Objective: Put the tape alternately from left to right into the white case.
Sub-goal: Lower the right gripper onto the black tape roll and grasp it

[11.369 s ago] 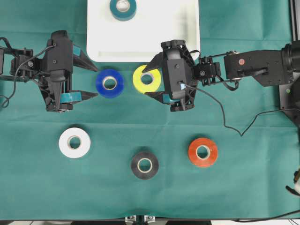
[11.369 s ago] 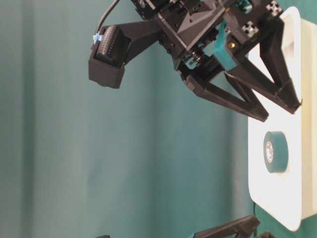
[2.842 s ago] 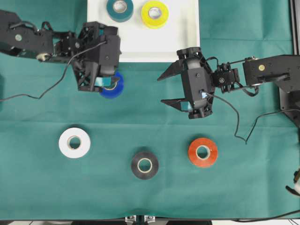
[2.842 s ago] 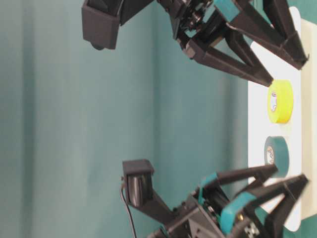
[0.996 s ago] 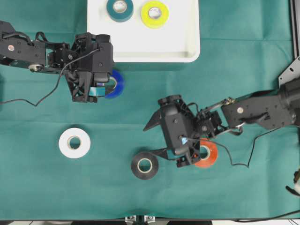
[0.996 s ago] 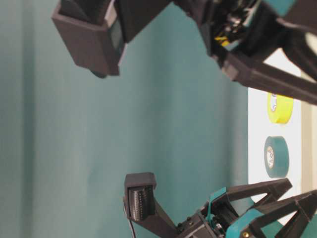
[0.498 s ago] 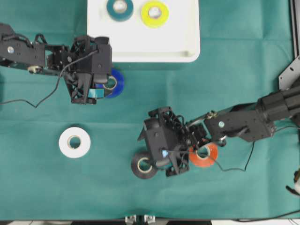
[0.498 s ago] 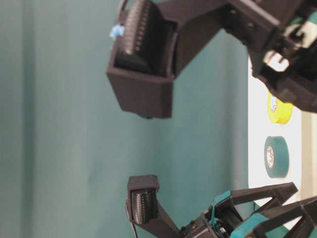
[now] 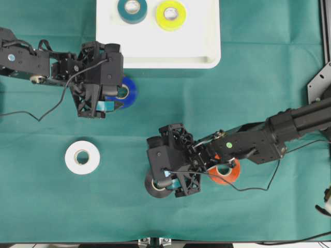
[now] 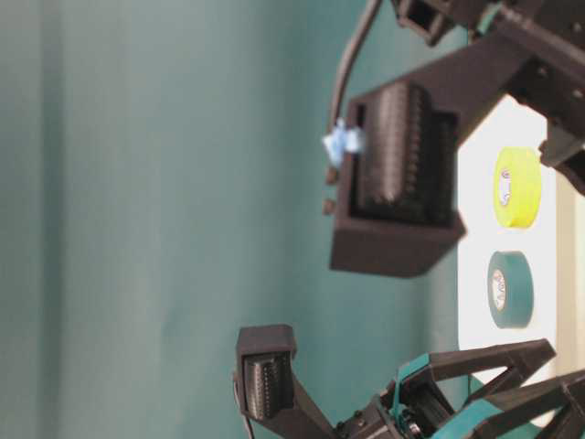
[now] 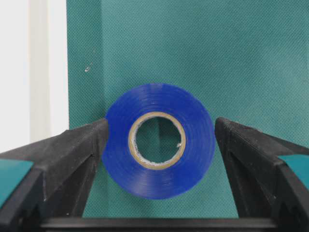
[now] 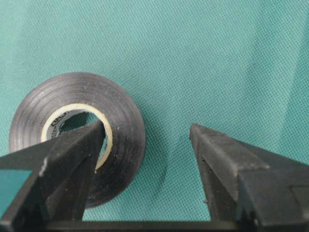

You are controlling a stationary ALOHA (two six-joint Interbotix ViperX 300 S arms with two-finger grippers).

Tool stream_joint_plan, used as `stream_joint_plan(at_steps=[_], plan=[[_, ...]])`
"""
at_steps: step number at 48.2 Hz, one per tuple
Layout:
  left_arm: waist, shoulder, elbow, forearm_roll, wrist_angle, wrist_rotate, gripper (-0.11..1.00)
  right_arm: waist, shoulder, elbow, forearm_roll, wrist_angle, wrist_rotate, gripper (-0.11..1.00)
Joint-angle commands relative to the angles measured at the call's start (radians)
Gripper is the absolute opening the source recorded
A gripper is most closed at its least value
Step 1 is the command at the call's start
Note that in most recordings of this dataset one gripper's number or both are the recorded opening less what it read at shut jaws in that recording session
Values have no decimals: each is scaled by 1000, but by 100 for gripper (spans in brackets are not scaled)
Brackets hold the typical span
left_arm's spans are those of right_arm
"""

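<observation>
The blue tape (image 11: pixel 159 140) lies flat on the green cloth between the fingers of my open left gripper (image 11: pixel 160 133). Its left finger hangs above the roll's edge and the right finger stands just clear. From above, this gripper (image 9: pixel 119 93) sits just below the white case (image 9: pixel 207 51), which holds a teal roll (image 9: pixel 132 9) and a yellow roll (image 9: pixel 170 14). My right gripper (image 12: pixel 147 130) is open over the black tape (image 12: pixel 77 137). One finger hangs above the roll's core, the other over bare cloth. Overhead, the right gripper (image 9: pixel 168 183) covers most of the black roll (image 9: pixel 151 187).
An orange-red roll (image 9: pixel 227 173) lies under the right arm's forearm, just right of the black one. A white roll (image 9: pixel 82 157) lies alone at the left. The case's rim (image 11: pixel 34 72) is close to the left finger. Cables trail from both arms.
My right gripper has moved away from the white case to over the black roll. The left gripper has stayed around the blue roll, now open wider.
</observation>
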Motion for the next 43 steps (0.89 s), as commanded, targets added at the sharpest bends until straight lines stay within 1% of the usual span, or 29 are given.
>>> stream_joint_plan(at_steps=[1,17,22,24,26,28,30,32,33,43], plan=[[-5,-17,-11,-2,-17,-2,81,2,-11,-17,-2,17,2,76],[-5,-17,-9,-2,-26,-2,80,3,-12,-21,-15,15,0,76],[-5,-17,-8,-2,-26,-2,81,3,-12,-25,-21,14,0,74],[-5,-17,-6,-2,-26,-2,81,2,-12,-28,-23,14,0,70],[-5,-17,-5,-2,-26,-2,81,3,-14,-28,-23,14,0,62],[-5,-18,-5,-2,-26,-2,80,3,-18,-28,-23,14,0,51],[-5,-18,-3,-2,-26,-2,81,5,-23,-29,-23,14,0,38],[-5,-17,-2,-2,-26,-2,81,6,-28,-28,-23,14,0,28],[-6,-17,-2,-2,-26,-2,80,6,-31,-28,-23,15,0,25],[-5,-18,-2,-2,-26,-2,81,8,-54,-25,-23,17,-2,25]])
